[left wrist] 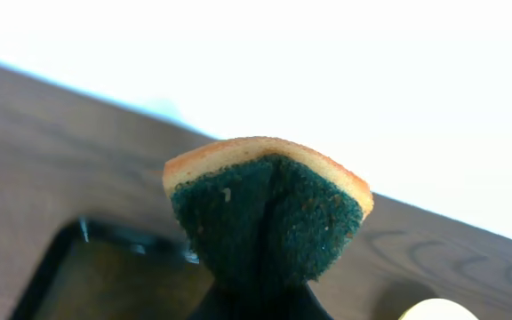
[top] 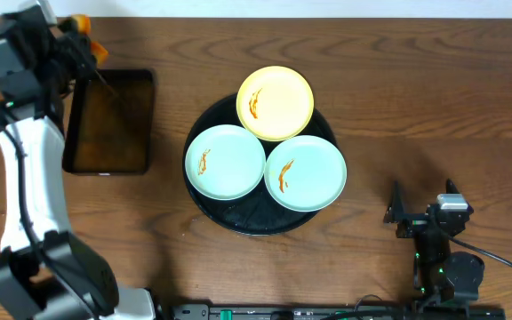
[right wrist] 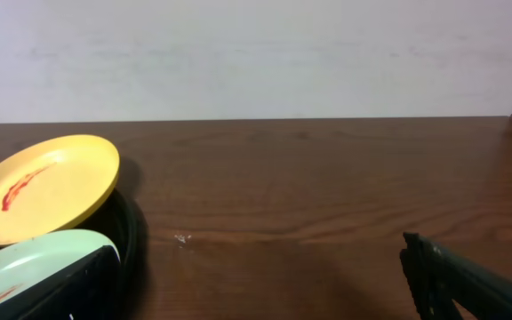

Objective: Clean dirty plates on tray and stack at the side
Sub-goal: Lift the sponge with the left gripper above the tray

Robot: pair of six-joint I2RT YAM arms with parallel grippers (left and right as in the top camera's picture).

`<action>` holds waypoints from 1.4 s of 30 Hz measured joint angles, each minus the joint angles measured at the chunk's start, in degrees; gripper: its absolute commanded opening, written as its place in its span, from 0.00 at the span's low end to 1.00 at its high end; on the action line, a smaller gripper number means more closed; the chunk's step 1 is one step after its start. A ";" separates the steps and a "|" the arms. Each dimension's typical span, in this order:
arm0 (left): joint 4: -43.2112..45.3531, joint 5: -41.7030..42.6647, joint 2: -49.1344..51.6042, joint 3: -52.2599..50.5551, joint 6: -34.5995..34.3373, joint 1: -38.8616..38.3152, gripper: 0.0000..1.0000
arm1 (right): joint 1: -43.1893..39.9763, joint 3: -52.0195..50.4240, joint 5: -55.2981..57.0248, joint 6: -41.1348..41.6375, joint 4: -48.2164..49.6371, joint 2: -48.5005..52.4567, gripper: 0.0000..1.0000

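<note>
Overhead view, w/ both wrist views. The round black tray is seen at centre frame on the wooden table. Three plates are carried on it, each marked w/ an orange streak. The yellow plate sits at the top, overhanging the tray rim. The left mint plate reaches the left rim. The right mint plate projects past the right rim. The plates are packed edge to edge, approx. touching.

A rectangular black tray holding brownish liquid lies at left, apart from the round tray, w/ a strip of bare wood between.

The left gripper is held at upper left, above the rectangular tray's top edge. It is clamped on a sponge with an orange back and a dark green face, which is pinched into a fold.

The right gripper is seen at lower right, well apart from the tray. Its fingers are spread wide and hold nothing. Bare wood extends across the right half of the frame.
</note>
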 measured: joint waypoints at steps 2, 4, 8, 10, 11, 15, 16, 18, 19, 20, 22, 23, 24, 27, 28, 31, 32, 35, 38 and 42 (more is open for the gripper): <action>-0.44 0.33 -0.90 0.26 2.27 0.15 0.08 | 0.00 0.00 0.00 0.00 0.00 0.00 0.99; -1.77 0.37 -0.59 0.24 5.05 0.22 0.07 | 0.00 0.00 0.00 0.00 0.00 0.00 0.99; -2.08 0.59 3.23 -0.70 8.31 0.22 0.07 | 0.00 0.00 -0.02 0.00 0.00 0.00 0.99; -2.12 0.76 6.64 -2.21 9.05 0.22 0.07 | -0.02 0.00 -0.02 0.00 -0.02 0.00 0.99; -2.45 0.79 8.61 -2.93 9.42 0.26 0.07 | 0.00 0.00 -0.02 0.00 -0.02 0.00 0.99; -4.11 1.01 16.00 -5.51 9.84 0.76 0.07 | 0.00 0.00 -0.02 0.00 0.00 0.00 0.99; -4.24 1.55 16.65 -6.14 9.84 1.14 0.07 | 0.00 0.00 0.00 -0.02 0.00 0.00 0.99; -4.13 3.43 16.41 -6.58 9.84 2.01 0.07 | 0.00 0.00 -0.02 0.00 -0.02 0.00 0.99; -3.43 4.52 15.76 -6.56 9.86 2.51 0.07 | -0.02 0.00 -0.02 -0.02 0.00 0.00 0.99; -2.69 5.81 14.64 -6.54 9.86 3.08 0.07 | 0.00 0.00 -0.02 0.00 -0.02 0.00 0.99; -1.38 7.93 11.32 -6.51 9.81 4.09 0.07 | 0.00 0.00 0.00 0.00 0.00 0.00 0.99; -0.74 8.63 9.25 -6.49 9.79 4.48 0.07 | 0.00 0.00 0.00 0.00 0.00 0.00 0.99; -0.02 9.27 6.91 -6.47 9.81 4.87 0.07 | 0.00 0.00 -0.02 0.00 0.00 0.00 0.99; 1.53 10.58 -0.02 -5.79 9.79 5.42 0.07 | 0.00 0.00 -0.02 0.00 0.00 0.00 0.99; 1.99 10.86 -2.25 -5.29 9.84 5.46 0.07 | 0.00 0.00 0.00 0.00 -0.02 0.00 0.99; 2.64 11.23 -5.75 -4.35 10.32 5.44 0.07 | 0.00 0.00 0.00 0.00 0.00 0.00 0.99; 2.71 10.88 -6.03 -4.31 10.73 5.44 0.07 | -0.02 0.00 0.00 0.00 0.00 0.00 0.99; 2.62 9.57 -4.02 -4.39 11.39 5.44 0.07 | 0.00 0.00 0.00 0.00 0.00 0.00 0.99; 2.40 8.48 2.51 -5.84 11.54 5.44 0.07 | 0.00 0.00 0.00 -0.02 0.00 0.00 0.99; 0.59 7.32 12.41 -8.44 8.17 5.62 0.07 | 0.00 0.00 0.00 0.00 0.00 0.00 0.99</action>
